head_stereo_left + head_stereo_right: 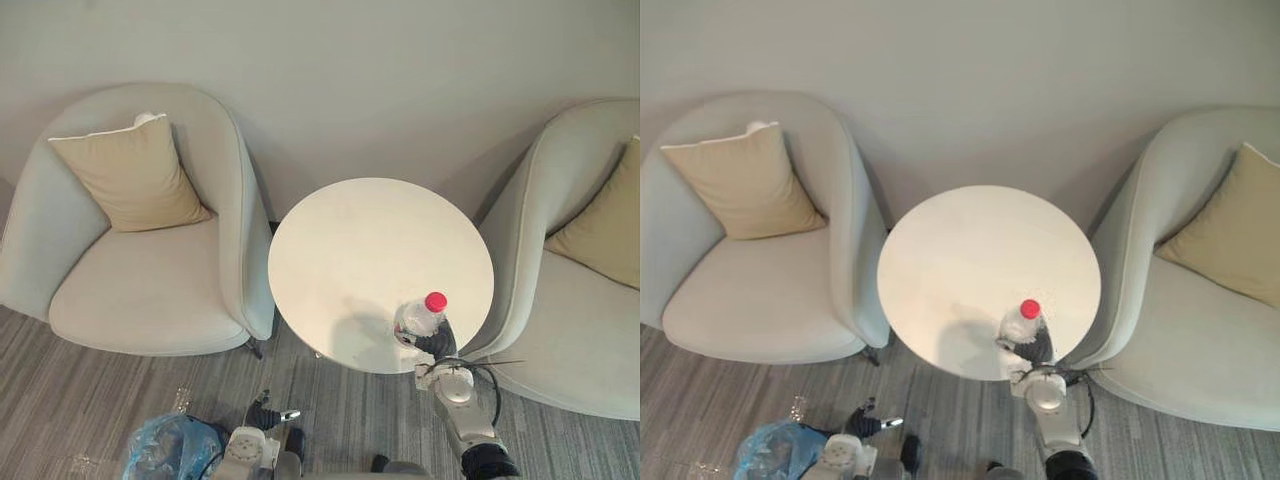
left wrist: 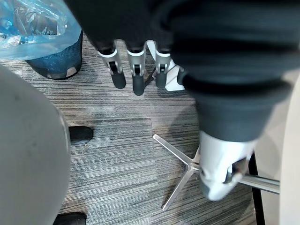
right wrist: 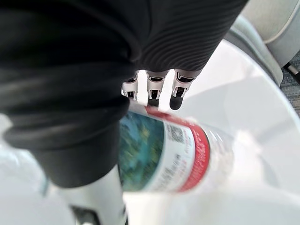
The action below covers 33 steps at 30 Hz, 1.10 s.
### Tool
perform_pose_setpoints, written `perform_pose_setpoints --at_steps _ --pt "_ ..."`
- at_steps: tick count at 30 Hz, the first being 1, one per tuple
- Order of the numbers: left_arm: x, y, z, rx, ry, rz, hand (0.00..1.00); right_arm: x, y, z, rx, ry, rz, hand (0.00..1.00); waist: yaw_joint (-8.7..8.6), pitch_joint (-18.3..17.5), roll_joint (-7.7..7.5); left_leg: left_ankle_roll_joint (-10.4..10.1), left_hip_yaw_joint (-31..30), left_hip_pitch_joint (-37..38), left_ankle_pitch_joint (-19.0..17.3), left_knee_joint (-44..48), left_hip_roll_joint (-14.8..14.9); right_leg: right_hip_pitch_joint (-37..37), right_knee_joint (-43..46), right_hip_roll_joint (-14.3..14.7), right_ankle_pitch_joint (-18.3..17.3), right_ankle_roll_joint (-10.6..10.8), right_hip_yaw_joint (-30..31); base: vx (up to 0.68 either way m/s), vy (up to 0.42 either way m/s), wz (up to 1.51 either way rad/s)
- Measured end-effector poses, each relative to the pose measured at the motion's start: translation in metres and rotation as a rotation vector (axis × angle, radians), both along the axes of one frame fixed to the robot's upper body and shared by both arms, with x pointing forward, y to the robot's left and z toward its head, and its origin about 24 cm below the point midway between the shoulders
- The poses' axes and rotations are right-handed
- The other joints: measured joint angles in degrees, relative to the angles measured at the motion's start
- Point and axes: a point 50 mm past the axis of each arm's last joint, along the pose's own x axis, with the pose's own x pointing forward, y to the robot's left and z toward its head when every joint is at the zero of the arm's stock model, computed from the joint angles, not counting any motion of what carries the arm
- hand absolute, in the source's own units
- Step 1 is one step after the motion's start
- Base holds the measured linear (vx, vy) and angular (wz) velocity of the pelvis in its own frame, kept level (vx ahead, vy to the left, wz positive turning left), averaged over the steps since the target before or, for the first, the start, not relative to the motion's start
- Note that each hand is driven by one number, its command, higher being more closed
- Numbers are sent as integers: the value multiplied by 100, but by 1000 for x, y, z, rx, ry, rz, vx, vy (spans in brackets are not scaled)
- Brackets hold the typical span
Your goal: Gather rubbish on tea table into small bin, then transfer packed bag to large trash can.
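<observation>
Down by the carpet (image 1: 90, 380), the left hand (image 1: 262, 413) hangs with its fingers (image 2: 137, 75) straight and slightly apart, holding nothing. Just to its left stands the small bin (image 2: 54, 63), lined with a crumpled blue bag (image 1: 165, 445) that puffs out over its rim. Past those fingers, the thin metal legs (image 2: 180, 168) of the desk spread over the carpet. Farther on, the right hand (image 1: 438, 345) is at the near edge of the round white desk (image 1: 370, 240). It is open beside a clear plastic bottle (image 1: 421, 318), with its fingers (image 3: 153, 89) straight and not yet wrapped around it. The bottle stands upright on the desk just beyond the palm, its red cap (image 1: 436, 301) on top. Well to the left of that hand sits a pale armchair (image 1: 150, 290) with a tan cushion (image 1: 135, 175), and close on its right a second armchair (image 1: 580, 340) holds another tan cushion (image 1: 605, 235).
</observation>
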Motion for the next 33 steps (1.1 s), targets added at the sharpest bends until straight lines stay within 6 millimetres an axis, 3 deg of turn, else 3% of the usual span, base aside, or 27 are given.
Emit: perform_pose_setpoints --at_steps 17,25,33 --pt "4 1 3 -7 -21 16 0 13 7 8 56 -22 34 100 95 98 7 13 -121 -91 10 19 -73 25 -110 -46 38 11 -34 6 6 4" --pt "5 1 3 -7 -21 7 0 -4 5 46 57 -223 72 100 37 94 21 12 -94 -83 9 144 -74 9 -104 -52 42 15 96 -24 4 -6" --pt "2 -5 1 3 -9 -49 0 -26 6 67 7 -321 115 100 -51 30 122 11 119 -59 8 146 -13 -88 -111 -24 161 46 366 -41 18 -16"
